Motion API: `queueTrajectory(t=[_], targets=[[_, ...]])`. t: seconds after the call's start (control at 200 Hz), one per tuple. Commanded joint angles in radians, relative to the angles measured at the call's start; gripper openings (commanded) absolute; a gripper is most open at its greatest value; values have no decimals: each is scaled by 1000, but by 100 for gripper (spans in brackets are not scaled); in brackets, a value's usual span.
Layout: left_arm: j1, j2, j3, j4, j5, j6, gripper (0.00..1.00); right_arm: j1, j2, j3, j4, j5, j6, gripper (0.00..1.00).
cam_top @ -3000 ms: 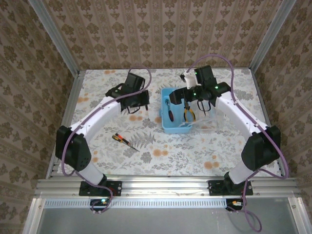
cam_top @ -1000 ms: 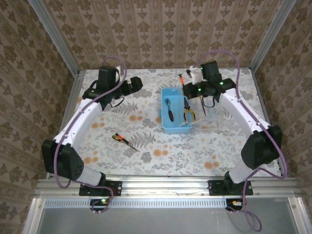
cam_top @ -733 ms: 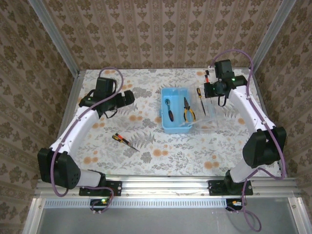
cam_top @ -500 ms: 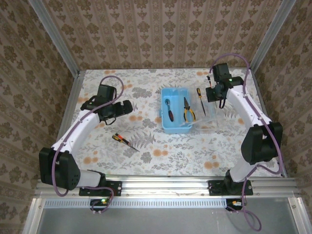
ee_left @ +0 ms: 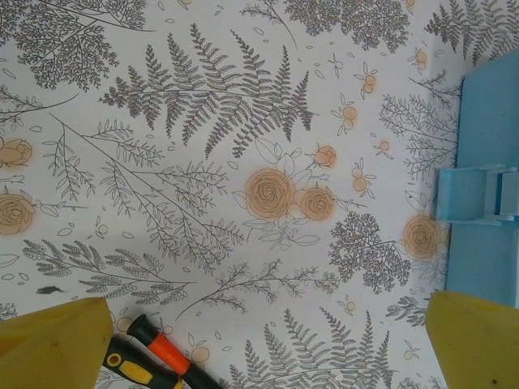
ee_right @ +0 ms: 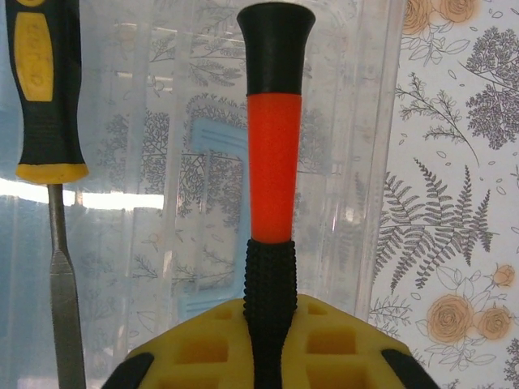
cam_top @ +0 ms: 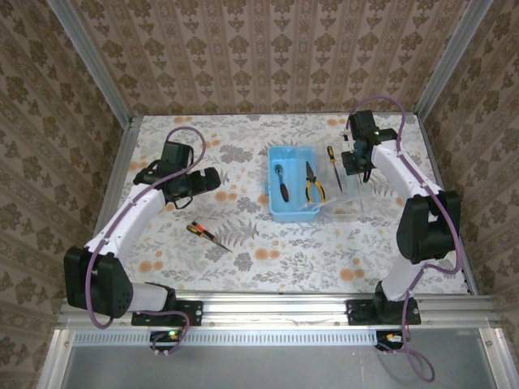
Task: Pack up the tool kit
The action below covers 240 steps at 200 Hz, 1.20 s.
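Observation:
The tool kit's light-blue case (cam_top: pixel 292 209) stands open in the middle of the table, its clear lid (cam_top: pixel 347 198) folded out to the right. Inside lie a red-black ratchet (cam_top: pixel 281 181) and yellow-handled pliers (cam_top: pixel 314 183). A yellow-black screwdriver (cam_top: pixel 332 164) (ee_right: pixel 50 105) rests on the lid. My right gripper (cam_top: pixel 354 160) (ee_right: pixel 272 324) hangs over the lid, shut on a red-black screwdriver (ee_right: pixel 274 162). My left gripper (cam_top: pixel 204 180) (ee_left: pixel 263 356) is open above the cloth, left of the case (ee_left: pixel 486 121). Two more screwdrivers (cam_top: pixel 209 236) (ee_left: pixel 154 356) lie on the cloth beside its left finger.
A floral cloth (cam_top: pixel 268 259) covers the table, with patterned walls close on three sides. The metal frame rail (cam_top: pixel 276 308) runs along the near edge. The case's latch (ee_left: pixel 477 194) faces my left gripper.
My right gripper has carried the red-black screwdriver rightward from above the case to over the clear lid. My left arm has swung back towards the near left.

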Motion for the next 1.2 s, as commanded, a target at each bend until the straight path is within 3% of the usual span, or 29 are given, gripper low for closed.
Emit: queueTrajectory(t=[0.0, 0.14, 0.41, 0.485, 0.535, 0.565, 0.595, 0.62, 0.635, 0.875, 1.195], targets=[[9, 6, 0, -21, -8, 26, 100, -3, 13, -13, -2, -6, -1, 20], [9, 15, 25, -54, -44, 47, 100, -3, -9, -13, 1, -12, -2, 29], [9, 42, 34, -62, -46, 55, 100, -3, -65, 5, -18, -11, -3, 31], [11, 61, 21, -52, -40, 51, 100, 0, -90, 11, -27, -21, -6, 35], [14, 83, 17, -49, -40, 55, 99, 8, -112, 13, -26, -25, -14, 44], [16, 101, 17, -53, -44, 61, 97, 16, -125, 15, -28, -26, -17, 55], [17, 118, 20, -62, -50, 68, 95, 26, -137, 16, -28, -25, -23, 70], [18, 134, 22, -71, -56, 70, 94, 37, -151, 17, -28, -27, -27, 95], [17, 143, 25, -78, -59, 73, 93, 43, -156, 17, -28, -27, -29, 99], [14, 155, -20, -134, -42, 74, 75, 105, -240, 8, -20, -56, -33, 100], [-9, 120, -171, -118, -7, 26, 68, 125, -225, -9, 15, -95, -24, 100]])
